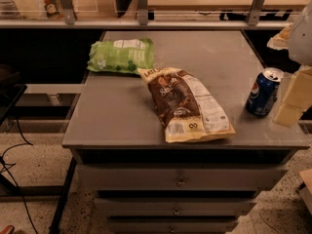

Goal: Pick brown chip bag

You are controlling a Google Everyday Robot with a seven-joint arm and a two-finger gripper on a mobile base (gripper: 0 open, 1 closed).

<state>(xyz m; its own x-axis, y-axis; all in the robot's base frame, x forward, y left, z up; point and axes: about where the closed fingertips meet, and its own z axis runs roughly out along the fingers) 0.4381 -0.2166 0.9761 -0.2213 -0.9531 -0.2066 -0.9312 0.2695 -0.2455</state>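
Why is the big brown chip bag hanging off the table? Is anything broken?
Nothing looks broken or spilled. The brown chip bag lies flat and slanted, its bottom corner at the table's front edge. The soda can stands upright. The claw is beside the can.

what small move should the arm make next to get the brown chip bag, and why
Probably swing the gripper left across the table, past the blue soda can, to above the brown chip bag. It's at the right edge, and the bag lies flat, untouched, mid-table.
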